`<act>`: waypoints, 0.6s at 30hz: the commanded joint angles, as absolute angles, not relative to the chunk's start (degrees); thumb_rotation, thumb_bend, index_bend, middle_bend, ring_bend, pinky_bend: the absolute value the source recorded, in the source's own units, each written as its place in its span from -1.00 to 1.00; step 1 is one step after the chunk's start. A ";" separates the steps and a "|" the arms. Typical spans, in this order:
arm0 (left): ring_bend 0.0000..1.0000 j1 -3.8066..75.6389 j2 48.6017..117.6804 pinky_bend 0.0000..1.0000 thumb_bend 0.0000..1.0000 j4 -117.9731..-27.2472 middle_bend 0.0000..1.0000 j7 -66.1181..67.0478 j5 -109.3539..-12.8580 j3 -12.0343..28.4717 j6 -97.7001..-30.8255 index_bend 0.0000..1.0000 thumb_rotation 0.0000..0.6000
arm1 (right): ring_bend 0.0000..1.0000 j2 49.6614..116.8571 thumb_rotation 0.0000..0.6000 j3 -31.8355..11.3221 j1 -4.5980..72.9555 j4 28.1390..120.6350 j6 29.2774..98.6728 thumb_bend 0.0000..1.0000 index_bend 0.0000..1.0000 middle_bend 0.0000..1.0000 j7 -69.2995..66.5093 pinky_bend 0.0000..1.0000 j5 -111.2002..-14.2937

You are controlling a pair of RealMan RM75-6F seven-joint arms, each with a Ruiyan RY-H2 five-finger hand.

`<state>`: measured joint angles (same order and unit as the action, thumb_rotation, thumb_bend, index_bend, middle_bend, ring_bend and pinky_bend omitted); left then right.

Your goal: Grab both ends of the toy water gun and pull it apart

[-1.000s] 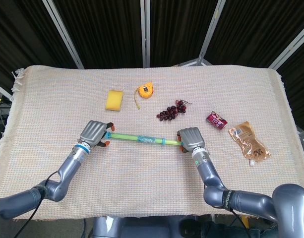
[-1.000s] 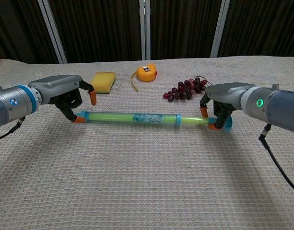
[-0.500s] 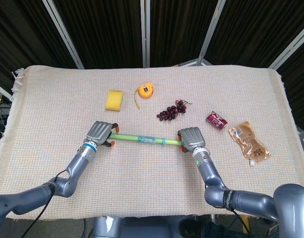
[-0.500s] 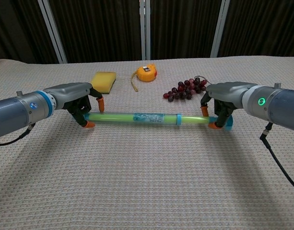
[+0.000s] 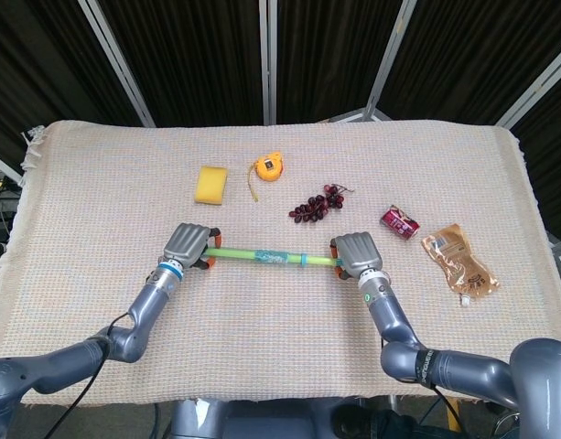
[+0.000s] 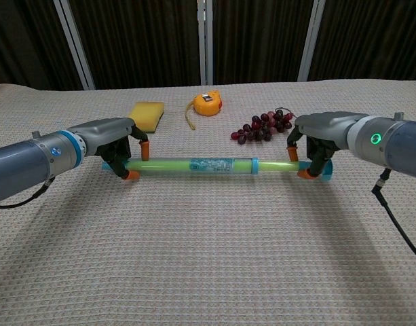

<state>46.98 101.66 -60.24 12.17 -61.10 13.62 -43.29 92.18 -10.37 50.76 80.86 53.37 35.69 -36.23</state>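
Observation:
The toy water gun (image 5: 266, 257) (image 6: 194, 165) is a long green tube with a blue label and blue collar, held level a little above the woven cloth. My left hand (image 5: 187, 247) (image 6: 119, 149) grips its left end, orange fingertips curled round the tube. My right hand (image 5: 355, 255) (image 6: 317, 140) grips the thinner right end at its blue cap. The tube ends stick out past both hands.
Behind the gun lie a yellow sponge (image 5: 211, 184) (image 6: 147, 115), an orange tape measure (image 5: 270, 168) (image 6: 208, 103) and dark grapes (image 5: 318, 205) (image 6: 265, 125). A red can (image 5: 399, 221) and a tan pouch (image 5: 458, 262) lie at the right. Table cloth (image 5: 280, 320) spreads to all edges.
My left hand has slid right along the tube and closed round it. The right hand has drawn slightly to the right, and the thin rod section at the right shows longer.

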 commanded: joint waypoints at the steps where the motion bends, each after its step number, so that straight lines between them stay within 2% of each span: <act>1: 0.75 46.86 101.25 1.00 -0.09 -60.66 0.78 12.02 -61.19 13.55 -43.67 0.53 1.00 | 1.00 91.84 1.00 -10.35 50.67 81.23 53.69 -0.24 0.36 1.00 35.65 1.00 -36.38; 6: 0.75 46.28 99.83 1.00 -0.09 -61.83 0.78 12.23 -61.08 13.23 -44.55 0.61 1.00 | 1.00 90.68 1.00 -9.97 50.24 82.32 54.94 -0.24 0.36 1.00 35.83 1.00 -37.42; 18: 0.75 42.00 93.57 1.00 -0.09 -63.56 0.78 11.40 -60.65 10.55 -46.24 0.65 1.00 | 1.00 83.70 1.00 -8.90 46.70 86.90 57.88 -0.24 0.37 1.00 33.77 1.00 -40.44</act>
